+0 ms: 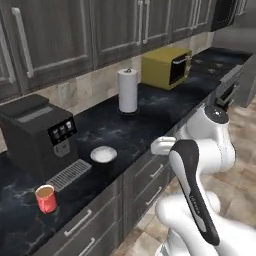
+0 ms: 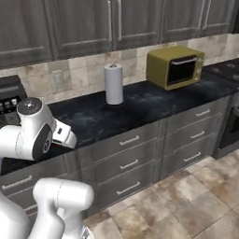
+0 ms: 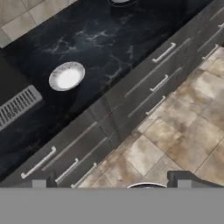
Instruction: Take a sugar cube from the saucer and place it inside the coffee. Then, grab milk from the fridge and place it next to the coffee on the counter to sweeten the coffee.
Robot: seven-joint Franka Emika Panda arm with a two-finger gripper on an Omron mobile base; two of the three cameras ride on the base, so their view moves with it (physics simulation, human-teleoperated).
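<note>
The white saucer (image 1: 103,154) lies on the black counter (image 1: 150,115), just right of the coffee machine's drip tray. In the hand view the saucer (image 3: 66,75) sits upper left, and its pale middle is too blurred to pick out a sugar cube. The coffee (image 1: 46,198), a red mug with brown liquid, stands near the counter's front edge on the left. My gripper (image 3: 111,180) is open and holds nothing. It hangs over the drawer fronts and floor, off the counter's front edge, to the right of the saucer and apart from it. The milk is out of view, but the fridge's grey side shows past the stove.
A black coffee machine (image 1: 37,135) stands behind the mug. A paper towel roll (image 1: 128,90) and a yellow toaster oven (image 1: 166,66) stand further right along the wall. Dark drawers with silver handles (image 3: 144,83) run under the counter, and tiled floor (image 3: 183,131) lies in front.
</note>
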